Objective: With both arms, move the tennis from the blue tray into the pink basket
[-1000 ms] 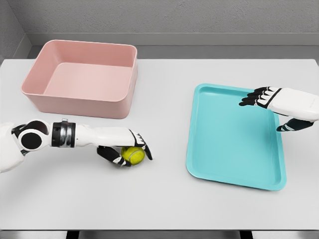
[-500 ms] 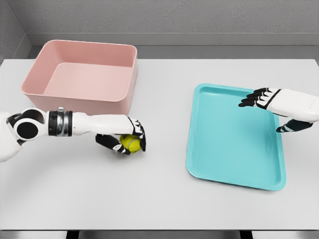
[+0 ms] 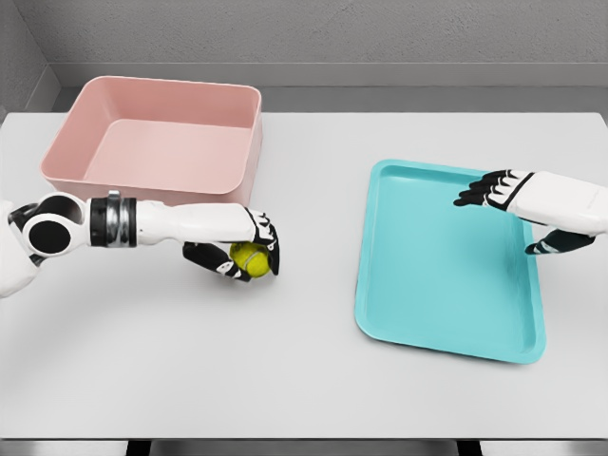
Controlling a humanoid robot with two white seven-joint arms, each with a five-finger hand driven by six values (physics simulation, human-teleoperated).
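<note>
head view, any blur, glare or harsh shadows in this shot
Head view: sharp throughout, no motion blur on the left hand gripping the tennis ball; soft, even light, only faint shadows under the pink basket and blue tray; no glare on the table.

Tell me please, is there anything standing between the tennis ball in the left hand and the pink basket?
Nothing visible does. The left hand grips the tennis ball just in front of the pink basket; only the basket's own front wall must be cleared.

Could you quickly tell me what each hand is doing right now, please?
Left hand: closed on the tennis ball.
Right hand: open, holding nothing, over the blue tray.
</note>
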